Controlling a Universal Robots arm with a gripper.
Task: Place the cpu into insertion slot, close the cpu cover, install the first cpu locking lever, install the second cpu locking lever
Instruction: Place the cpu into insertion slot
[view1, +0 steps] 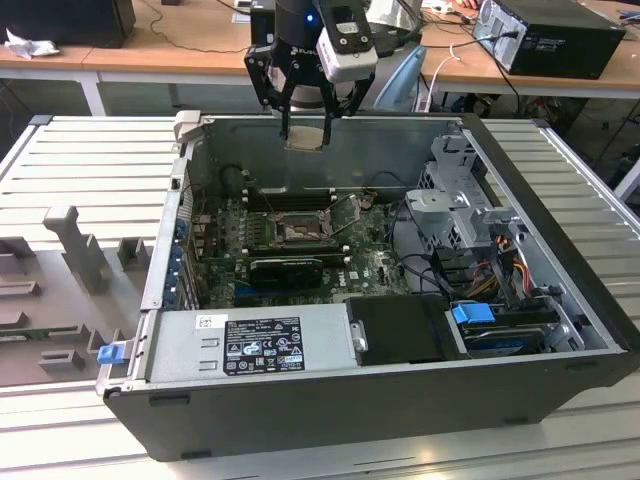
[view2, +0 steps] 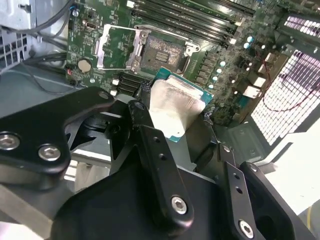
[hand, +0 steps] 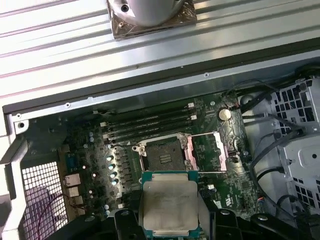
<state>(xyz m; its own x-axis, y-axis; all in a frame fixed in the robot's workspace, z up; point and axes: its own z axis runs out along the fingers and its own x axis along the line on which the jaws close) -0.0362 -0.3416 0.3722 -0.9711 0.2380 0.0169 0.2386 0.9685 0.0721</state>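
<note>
My gripper (view1: 306, 138) hangs above the inside of the open computer case, shut on the cpu (view1: 305, 136), a flat square chip with a dull silver top and a green edge. In both wrist views the cpu (view2: 175, 107) (hand: 169, 202) sits between the black fingers (view2: 145, 120), held by two opposite edges. Below it on the green board lies the insertion slot (hand: 162, 154) (view2: 161, 50) (view1: 297, 232), a bare square black socket. The cpu cover (hand: 220, 152) (view2: 116, 47), a thin metal frame, is swung open and lies beside the socket.
Long black memory slots (hand: 150, 122) run beside the socket, toward the back wall. A black card (view1: 285, 268) lies in front of the socket. A silver power supply (view1: 250, 345) fills the case's front. Drive cages and cables (view1: 470, 230) crowd the exterior view's right.
</note>
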